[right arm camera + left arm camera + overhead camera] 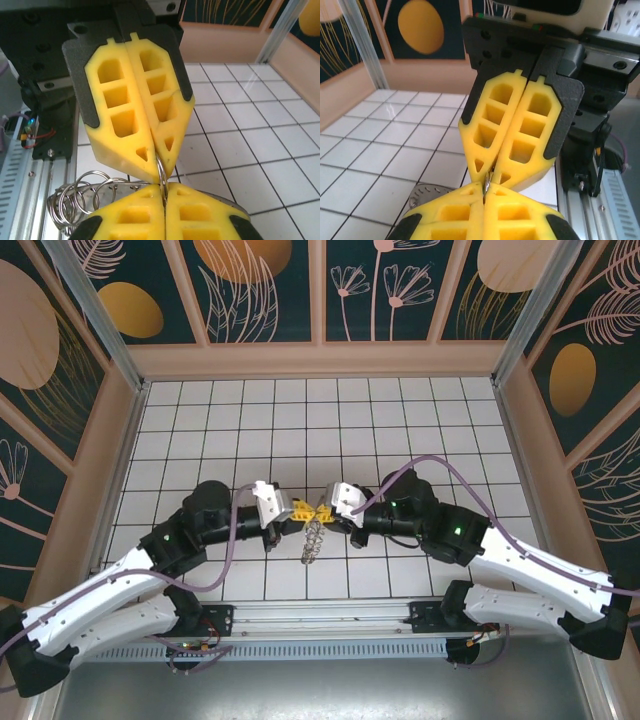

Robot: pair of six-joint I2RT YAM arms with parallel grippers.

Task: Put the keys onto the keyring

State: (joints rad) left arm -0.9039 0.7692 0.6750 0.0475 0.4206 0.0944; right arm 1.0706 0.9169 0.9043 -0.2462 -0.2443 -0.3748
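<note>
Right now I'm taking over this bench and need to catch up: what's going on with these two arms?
Both arms meet tip to tip over the white tiled table. The left claw and the right claw are each shut on the same thin metal ring, pinching it from opposite sides. A bunch of linked silvery rings trails from it toward the arm bases.

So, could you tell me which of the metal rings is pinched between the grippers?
The upright ring clamped where the yellow fingertips meet; the other rings hang loose in a bunch beside it.
</note>
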